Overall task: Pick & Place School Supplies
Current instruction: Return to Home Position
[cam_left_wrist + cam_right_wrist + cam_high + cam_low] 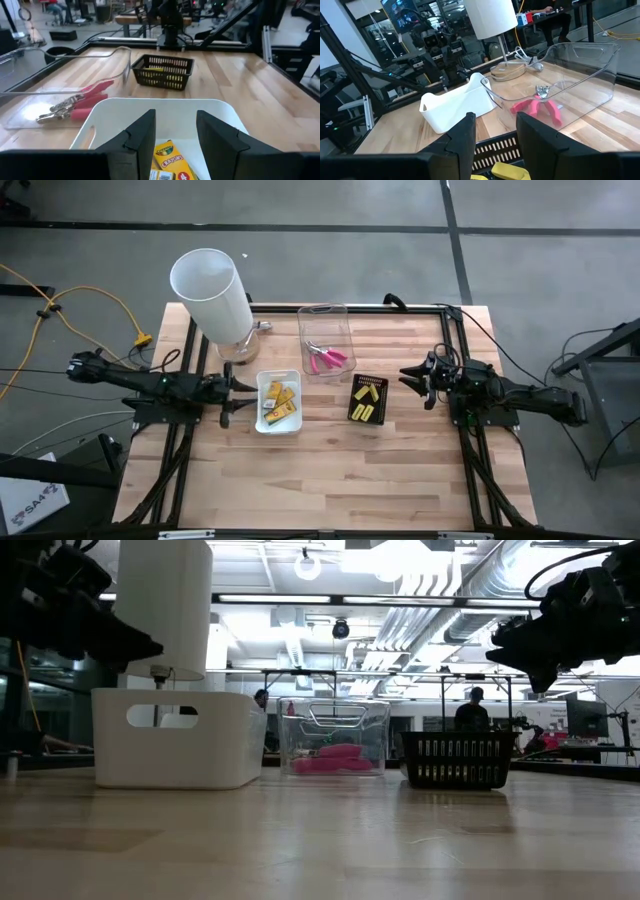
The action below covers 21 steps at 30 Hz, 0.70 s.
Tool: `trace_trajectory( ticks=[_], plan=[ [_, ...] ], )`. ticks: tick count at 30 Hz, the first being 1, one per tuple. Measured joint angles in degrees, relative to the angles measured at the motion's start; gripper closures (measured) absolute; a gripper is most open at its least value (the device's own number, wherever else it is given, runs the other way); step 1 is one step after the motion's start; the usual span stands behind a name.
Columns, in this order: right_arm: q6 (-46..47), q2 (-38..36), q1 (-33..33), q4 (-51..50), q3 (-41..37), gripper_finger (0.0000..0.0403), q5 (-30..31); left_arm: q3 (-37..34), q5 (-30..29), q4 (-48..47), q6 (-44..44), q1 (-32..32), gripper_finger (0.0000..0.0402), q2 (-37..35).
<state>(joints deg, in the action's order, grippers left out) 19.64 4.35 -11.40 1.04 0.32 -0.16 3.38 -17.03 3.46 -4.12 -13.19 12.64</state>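
Observation:
The school supplies lie sorted in three trays mid-table. Yellow crayon packs [278, 402] lie in a white tray [262, 423]. Pink-handled pliers [327, 359] lie in a clear tray [324, 312]. Short yellow sticks [368, 393] lie in a black basket [353, 409]. My left gripper [226, 398] hovers open just left of the white tray, pointing level at it; a crayon pack [170, 157] shows between its fingers, untouched. My right gripper [416, 383] hovers open to the right of the black basket [497, 147], nothing between its fingers.
A tall white cylinder [212, 292] on a round base stands at the far left, behind the white tray. A black frame runs along the table's left, right and far edges. Bare wood lies between the trays and the near edge. People and desks show in the room beyond.

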Motion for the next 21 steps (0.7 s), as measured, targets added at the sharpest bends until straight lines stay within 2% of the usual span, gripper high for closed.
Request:
trace_trajectory(
  ticks=[7,21],
  plan=[
    [0.0,0.0,0.0,0.0,0.0,0.0270,0.0,-2.3,0.8,3.3,0.7,0.0,0.0264,-0.7],
    [0.0,0.0,0.0,0.0,0.0,0.0270,0.0,-2.8,0.6,-0.7,3.8,0.9,0.0264,-1.6]
  ],
)
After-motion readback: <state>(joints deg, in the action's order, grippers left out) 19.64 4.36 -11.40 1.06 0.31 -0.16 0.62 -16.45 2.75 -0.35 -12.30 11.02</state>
